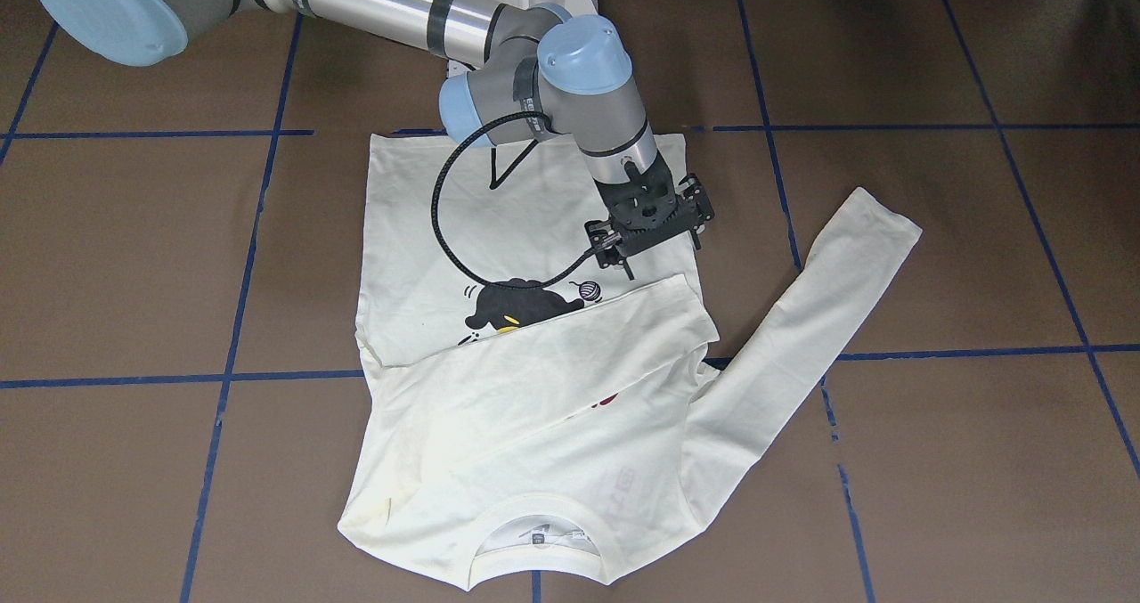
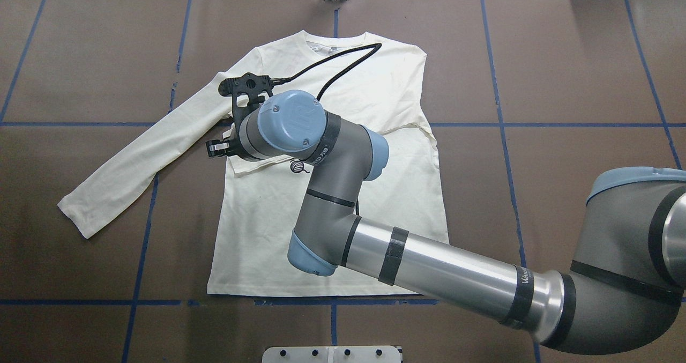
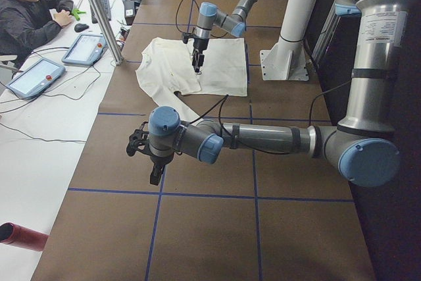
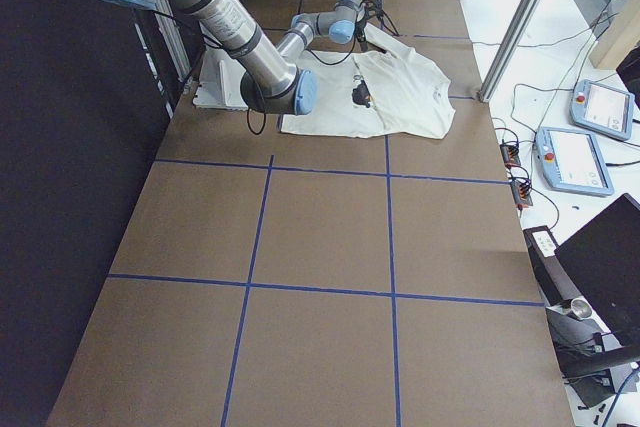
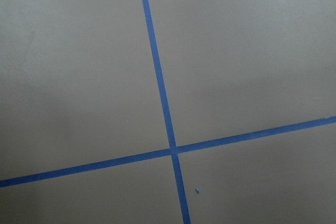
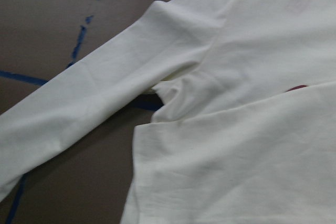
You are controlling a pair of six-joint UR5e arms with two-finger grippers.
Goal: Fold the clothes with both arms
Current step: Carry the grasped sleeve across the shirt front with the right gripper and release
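item: cream long-sleeved t-shirt (image 1: pixel 427 229), lying flat and print-up on the brown table (image 1: pixel 134 247). one sleeve (image 1: pixel 534 362) is lying folded across the chest, half covering the black cat print (image 1: pixel 521 309); the other sleeve (image 1: pixel 802 300) is stretching out to the side. right gripper (image 1: pixel 663 258) is hanging just above the folded sleeve's cuff, fingers showing spread, pinching nothing. left gripper (image 3: pixel 152 170) is hovering over the table well apart from the shirt; cannot tell whether spread or pressed together.
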